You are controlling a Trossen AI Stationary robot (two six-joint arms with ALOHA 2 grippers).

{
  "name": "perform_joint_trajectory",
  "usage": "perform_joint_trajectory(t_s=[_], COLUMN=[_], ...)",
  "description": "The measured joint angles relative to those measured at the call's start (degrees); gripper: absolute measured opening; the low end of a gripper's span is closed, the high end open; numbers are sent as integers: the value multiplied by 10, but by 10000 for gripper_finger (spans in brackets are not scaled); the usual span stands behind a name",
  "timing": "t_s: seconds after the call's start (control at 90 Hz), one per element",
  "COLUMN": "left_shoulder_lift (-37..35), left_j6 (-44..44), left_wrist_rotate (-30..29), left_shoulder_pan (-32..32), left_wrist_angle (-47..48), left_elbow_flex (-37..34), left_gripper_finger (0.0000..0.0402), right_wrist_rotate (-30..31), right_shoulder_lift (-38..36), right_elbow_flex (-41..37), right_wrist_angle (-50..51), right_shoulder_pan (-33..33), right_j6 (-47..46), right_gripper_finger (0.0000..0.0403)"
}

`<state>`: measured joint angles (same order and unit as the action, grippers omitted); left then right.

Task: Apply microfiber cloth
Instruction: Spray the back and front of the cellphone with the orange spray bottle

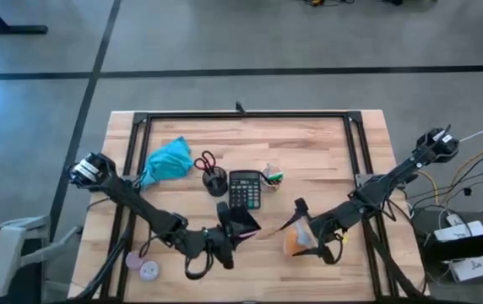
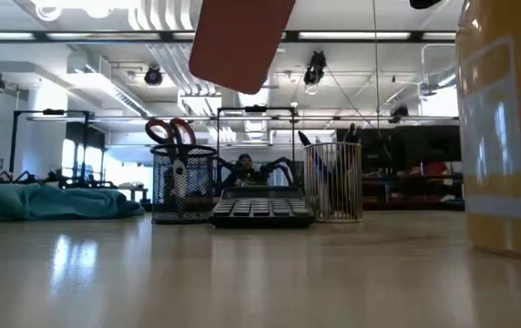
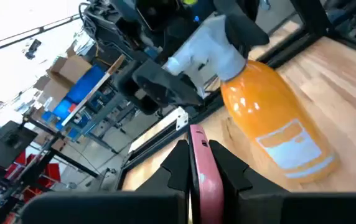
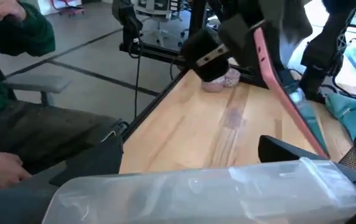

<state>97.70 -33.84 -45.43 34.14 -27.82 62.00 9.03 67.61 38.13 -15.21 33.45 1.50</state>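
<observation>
Over the table [image 1: 326,152], the left gripper [image 3: 198,163] pinches a pink slab [image 3: 206,180], the right gripper [image 1: 302,235] clamps the orange bottle [image 1: 296,241], and the cloth [image 1: 167,162] lies apart.

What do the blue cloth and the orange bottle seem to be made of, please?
The cloth looks like soft matte fabric, lying bunched in folds. The bottle looks like glossy plastic, with bright highlights on its smooth orange body; its white sprayer top looks plastic too.
</observation>
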Motion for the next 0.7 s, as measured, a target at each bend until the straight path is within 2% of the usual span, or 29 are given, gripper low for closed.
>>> perform_joint_trajectory(t_s=[0.167,0.433,0.622,0.7], left_shoulder_lift=[16,43,65,82], left_j6=[-35,-307,-375,-435], left_wrist_rotate=[0,-7,-16,-17], left_shoulder_pan=[12,17,6,4], left_wrist_angle=[-6,-3,-11,-11], left_elbow_flex=[3,9,9,9], left_gripper_finger=[12,12,12,12], right_wrist_rotate=[0,0,0,0], right_shoulder_lift=[0,0,0,0], right_elbow_flex=[0,0,0,0], right_wrist_angle=[-1,-1,0,-1], right_shoulder_pan=[0,0,0,0], right_j6=[0,0,0,0], right_gripper_finger=[355,355,355,355])
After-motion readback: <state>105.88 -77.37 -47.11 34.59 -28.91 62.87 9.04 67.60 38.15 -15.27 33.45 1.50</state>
